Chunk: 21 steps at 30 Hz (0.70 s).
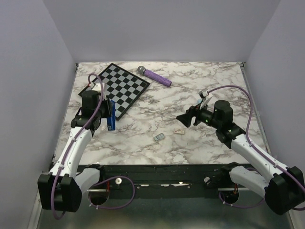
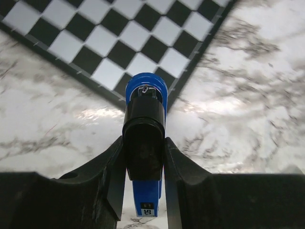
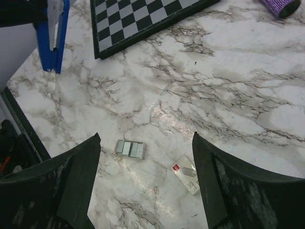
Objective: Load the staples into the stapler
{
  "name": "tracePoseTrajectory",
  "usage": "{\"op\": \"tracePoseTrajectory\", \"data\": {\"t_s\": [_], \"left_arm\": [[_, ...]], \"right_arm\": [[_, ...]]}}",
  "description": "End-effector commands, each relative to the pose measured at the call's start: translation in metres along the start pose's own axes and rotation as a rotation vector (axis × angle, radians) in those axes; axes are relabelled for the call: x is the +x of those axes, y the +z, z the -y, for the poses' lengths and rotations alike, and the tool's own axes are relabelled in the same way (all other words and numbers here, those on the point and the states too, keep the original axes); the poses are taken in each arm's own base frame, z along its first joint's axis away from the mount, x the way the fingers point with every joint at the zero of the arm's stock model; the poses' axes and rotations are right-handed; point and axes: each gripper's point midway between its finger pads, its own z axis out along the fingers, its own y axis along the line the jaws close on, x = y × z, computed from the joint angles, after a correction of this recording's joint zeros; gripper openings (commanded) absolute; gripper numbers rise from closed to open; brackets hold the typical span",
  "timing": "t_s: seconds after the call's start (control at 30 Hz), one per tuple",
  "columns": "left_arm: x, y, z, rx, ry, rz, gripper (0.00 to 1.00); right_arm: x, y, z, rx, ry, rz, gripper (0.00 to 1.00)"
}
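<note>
While two arms reach over the marble table [image 1: 214, 86], the things on it count out plainly: one stapler [image 2: 145, 157], one block of staples [image 3: 130, 149], one white packet [image 3: 187, 174] with a red mark, one chessboard [image 1: 116, 88] and one purple microphone [image 1: 155, 75].

The left pincer [image 2: 144, 143] is clamped on the stapler. Both fingers press against the sides of its black upper part, and the blue body runs out past them at both ends. Its rounded far end lies just over the near edge of the chessboard. In the overhead view the stapler hangs end-down from that pincer; whether it touches the table cannot be told.

The right pincer [image 3: 145, 138] stands wide apart and holds nothing. It hangs above the marble with no finger touching anything. Between its two fingers, a little below them in the wrist view, lie the block of staples and the white packet, near each other but apart, the block nearer the left finger [image 3: 81, 171] and the packet nearer the right one. The microphone lies well beyond this pincer, towards the far side of the table.
</note>
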Motion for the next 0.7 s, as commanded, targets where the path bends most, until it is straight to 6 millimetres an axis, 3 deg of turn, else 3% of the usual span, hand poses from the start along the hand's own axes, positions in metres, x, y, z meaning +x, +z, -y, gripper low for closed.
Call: {"op": "tracePoseTrajectory", "data": {"t_s": [0.0,0.1,0.33,0.5,0.67], "left_arm": [[-0.016,-0.030,0.090,0.434,0.301,0.123,0.00],[-0.011,-0.052,0.136,0.638,0.452,0.173,0.00],[0.001,-0.089,0.210,0.924,0.633,0.241,0.00],[0.005,-0.109,0.247,1.024,0.700,0.304,0.00],[0.008,-0.120,0.267,1.077,0.782,0.335,0.00]], "right_arm": [[-0.002,0.002,-0.025,-0.156,-0.049,0.021,0.85],[0.000,0.003,-0.036,-0.231,-0.054,0.006,0.85],[-0.004,0.007,-0.040,-0.223,0.035,-0.020,0.85],[-0.016,0.010,-0.053,-0.235,0.139,0.015,0.82],[-0.021,0.012,-0.073,-0.304,0.125,0.002,0.80]]}}
